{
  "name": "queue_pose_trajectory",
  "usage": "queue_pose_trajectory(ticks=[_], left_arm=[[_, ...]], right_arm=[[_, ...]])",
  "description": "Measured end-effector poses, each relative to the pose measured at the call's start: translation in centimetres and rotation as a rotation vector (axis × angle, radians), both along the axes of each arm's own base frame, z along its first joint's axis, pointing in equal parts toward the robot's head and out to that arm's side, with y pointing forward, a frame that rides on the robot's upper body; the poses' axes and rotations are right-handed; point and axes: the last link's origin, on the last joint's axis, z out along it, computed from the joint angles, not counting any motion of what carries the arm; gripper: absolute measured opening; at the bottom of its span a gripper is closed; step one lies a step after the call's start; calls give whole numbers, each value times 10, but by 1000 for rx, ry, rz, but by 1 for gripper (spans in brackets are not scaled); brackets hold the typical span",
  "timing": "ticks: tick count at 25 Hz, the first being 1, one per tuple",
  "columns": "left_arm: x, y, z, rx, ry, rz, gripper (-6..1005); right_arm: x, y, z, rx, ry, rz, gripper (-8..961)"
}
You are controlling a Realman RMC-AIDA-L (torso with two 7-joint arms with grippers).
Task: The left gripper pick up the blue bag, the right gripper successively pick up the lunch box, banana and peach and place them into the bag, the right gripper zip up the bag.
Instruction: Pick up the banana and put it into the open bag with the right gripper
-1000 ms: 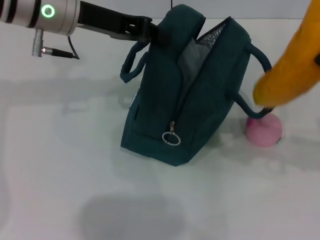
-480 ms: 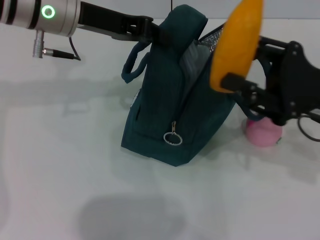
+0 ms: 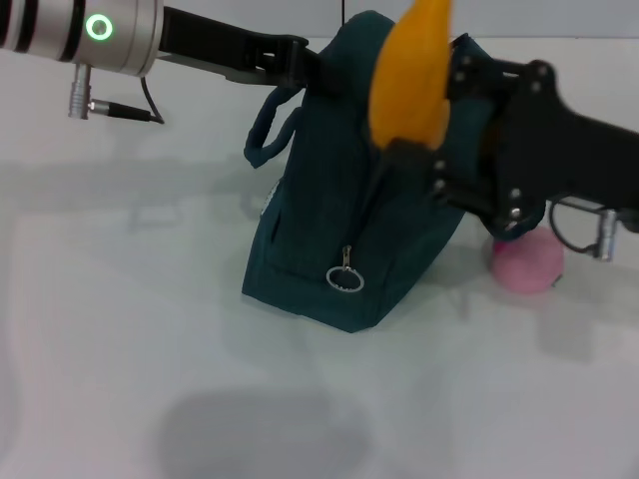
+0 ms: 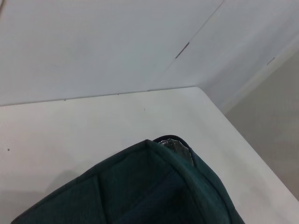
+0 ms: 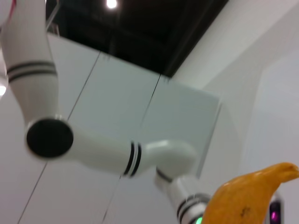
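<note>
Fingers of the right gripper (image 3: 407, 152) pinch the banana (image 3: 411, 72) at its lower end, so the fruit stands nearly upright, its tip reaching past the top of the head view, directly in front of the bag's open mouth. Across from it, the left gripper (image 3: 300, 62) is clamped on the top edge of the bag (image 3: 329, 239) near one handle, holding that side up; the bag sits on the white table (image 3: 120, 329), leaning, with its zip undone and the silver ring pull (image 3: 345, 278) hanging low on the near face. Only a sliver of foil lining shows in the left wrist view, so the opening looks narrow from there. The peach (image 3: 527, 261) waits on the table just beside the bag's right side, partly behind the right arm. No lunch box is in sight; it is probably inside already, though I cannot see it. To do this step well, I would tip the banana so it lies along the length of the opening, lower it until it rests inside, and let go only then. Dropped upright, it would likely catch on the rim or the handle.
</note>
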Motion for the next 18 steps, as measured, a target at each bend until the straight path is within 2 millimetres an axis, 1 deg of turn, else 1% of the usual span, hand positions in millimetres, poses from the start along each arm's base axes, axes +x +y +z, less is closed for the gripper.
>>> queue_pose_trajectory(ticks=[5,12,15,18], left_arm=[[2,0,-1,-1,-1,-7,53],[4,0,-3,0,-2,-20,53],[5,0,-4,-1,-3,-25,53],[6,0,-5,-1,-4,-28,53]], right_arm=[[3,5,-12,-10,-58,-43,448],[11,3,-16,-57,21,-161,447],[11,-1,-19,-131,47,-199,447],[11,-1,-20,-149,55,-212,447]])
